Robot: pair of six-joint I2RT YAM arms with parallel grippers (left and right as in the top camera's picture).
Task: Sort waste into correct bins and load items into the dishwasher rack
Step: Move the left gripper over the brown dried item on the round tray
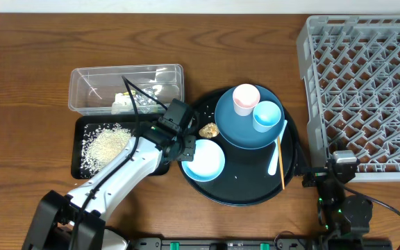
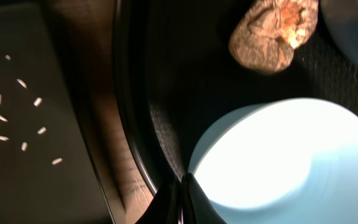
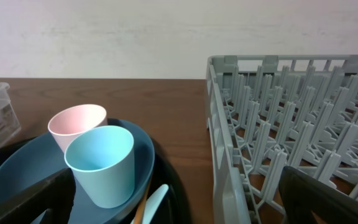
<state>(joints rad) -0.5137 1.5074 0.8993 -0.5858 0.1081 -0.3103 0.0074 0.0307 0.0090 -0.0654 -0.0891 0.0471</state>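
Note:
My left gripper [image 1: 187, 147] is shut with the light blue bowl's rim between its fingers. Its tips [image 2: 184, 190] sit at the left rim of the light blue bowl [image 2: 278, 162] on the round black tray [image 1: 238, 194]. The brown food lump [image 2: 272, 34] lies just beyond the bowl. On the dark blue plate [image 1: 238, 125] stand a pinkish-white cup [image 1: 246, 97] and a light blue cup [image 1: 267, 115]. The pale spoon [image 1: 278, 146] and chopstick [image 1: 281, 167] lie at the plate's right. Rice [image 1: 106, 144] covers the black tray bin [image 1: 78, 163]. Wrappers [image 1: 141, 101] lie in the clear tub [image 1: 89, 87]. My right gripper [image 1: 330, 170] is open and empty.
The grey dishwasher rack [image 1: 363, 90] fills the right side, its near wall [image 3: 225, 143] close to my right gripper [image 3: 179, 214]. Both cups [image 3: 101, 162] stand left of it. Bare wood lies between the round tray and the rack.

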